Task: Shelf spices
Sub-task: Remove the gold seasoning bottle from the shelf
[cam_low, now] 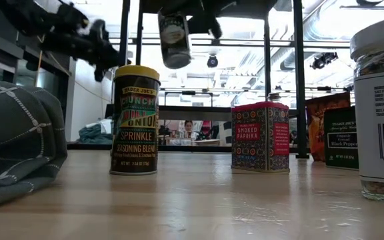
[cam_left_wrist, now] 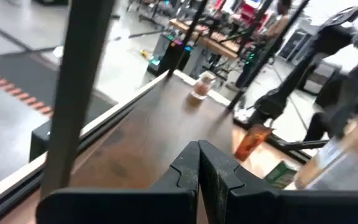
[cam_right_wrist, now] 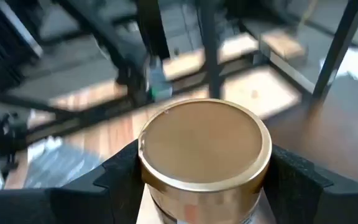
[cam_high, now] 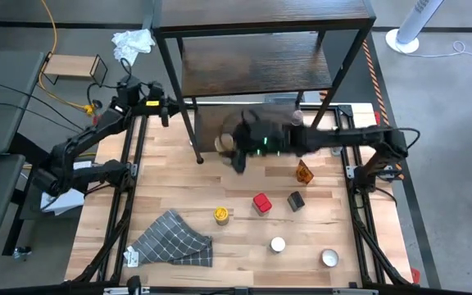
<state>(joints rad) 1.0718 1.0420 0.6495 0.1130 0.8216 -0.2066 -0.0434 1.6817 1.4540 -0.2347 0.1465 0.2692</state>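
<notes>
Beside the shelf [cam_high: 260,65] front, the right gripper [cam_high: 238,146] clasped a round, smooth tan-lidded jar [cam_right_wrist: 205,149] in the air. It probably wanted level carrying onto the grained dark board. Left gripper [cam_high: 165,110], jaws closed and empty, waited near the frame's left post.

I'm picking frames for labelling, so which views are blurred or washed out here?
Right wrist view: the tan-lidded jar in the right end effector is sharp, the background smeared. Left wrist view: blurred throughout, beyond the shut left end effector. Low view: bright backlight behind the shelf, the near cloth soft. High view: evenly lit, slight blur around the right end effector.
</notes>
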